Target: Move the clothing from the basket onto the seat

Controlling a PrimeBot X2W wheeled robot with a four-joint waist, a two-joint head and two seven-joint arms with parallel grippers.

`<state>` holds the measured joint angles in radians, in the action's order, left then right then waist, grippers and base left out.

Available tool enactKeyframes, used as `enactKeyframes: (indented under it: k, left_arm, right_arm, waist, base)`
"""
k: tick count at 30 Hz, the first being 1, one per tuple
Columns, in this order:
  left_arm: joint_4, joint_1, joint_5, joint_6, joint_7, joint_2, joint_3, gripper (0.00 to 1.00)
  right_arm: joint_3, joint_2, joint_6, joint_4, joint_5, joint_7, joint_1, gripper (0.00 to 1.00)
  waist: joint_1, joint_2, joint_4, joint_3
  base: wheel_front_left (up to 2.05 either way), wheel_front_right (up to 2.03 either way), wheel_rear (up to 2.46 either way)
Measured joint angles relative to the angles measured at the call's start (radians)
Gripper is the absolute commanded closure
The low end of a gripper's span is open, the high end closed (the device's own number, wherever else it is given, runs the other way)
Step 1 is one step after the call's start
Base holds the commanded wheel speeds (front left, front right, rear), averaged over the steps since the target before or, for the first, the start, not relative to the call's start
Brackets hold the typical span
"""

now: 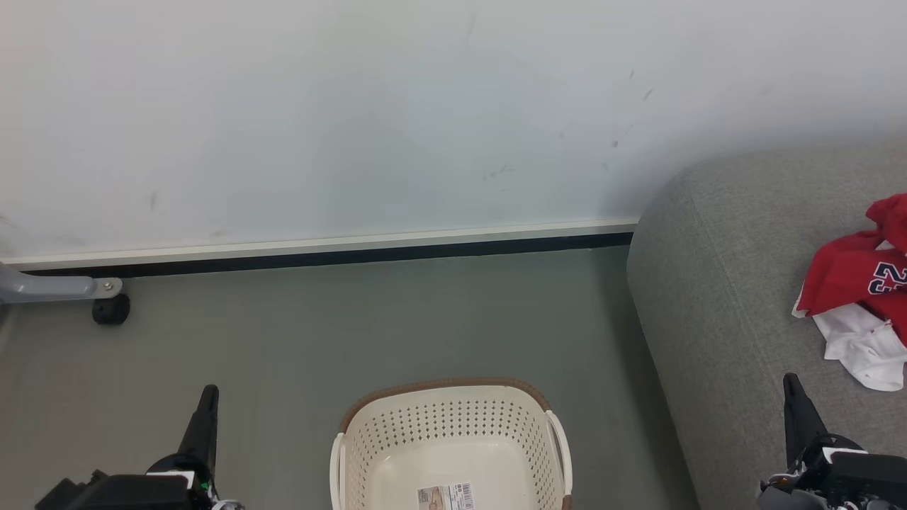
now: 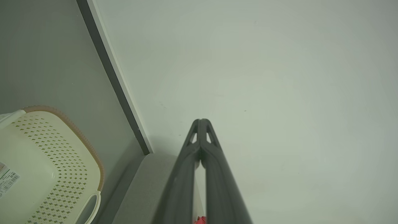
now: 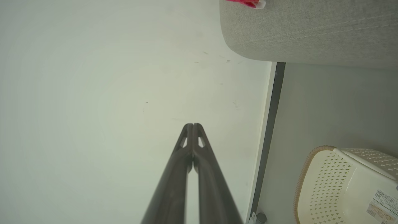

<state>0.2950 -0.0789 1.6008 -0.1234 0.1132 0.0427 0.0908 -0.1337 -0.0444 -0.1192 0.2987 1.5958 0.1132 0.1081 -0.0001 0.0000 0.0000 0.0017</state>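
At lower left the left gripper point(image 1: 207, 400), two long dark fingers pressed together on nothing, points up beside the cream-white perforated plastic laundry basket point(image 1: 439, 388) with its brown rim, whose visible floor carries just a barcode sticker point(image 1: 446, 496). To the right, the large grey fabric seat point(image 1: 716, 283) bears the bright red, white-trimmed clothing point(image 1: 847, 273), heaped up-right of the right gripper point(image 1: 793, 388), likewise closed and empty; the right arm is far nearer. The clothing looks left to carry.
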Motion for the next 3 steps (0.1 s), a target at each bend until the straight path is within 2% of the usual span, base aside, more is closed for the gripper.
enactKeyframes:
  k: [3]
  left_arm:
    - [0.000,0.000,0.000,0.000,0.000,0.000,0.000,1.00]
  right_arm:
    - [0.000,0.000,0.000,0.000,0.000,0.000,0.000,1.00]
  waist:
    - [0.0000,0.0000,0.000,0.000]
  base:
    - [0.00,0.00,0.00]
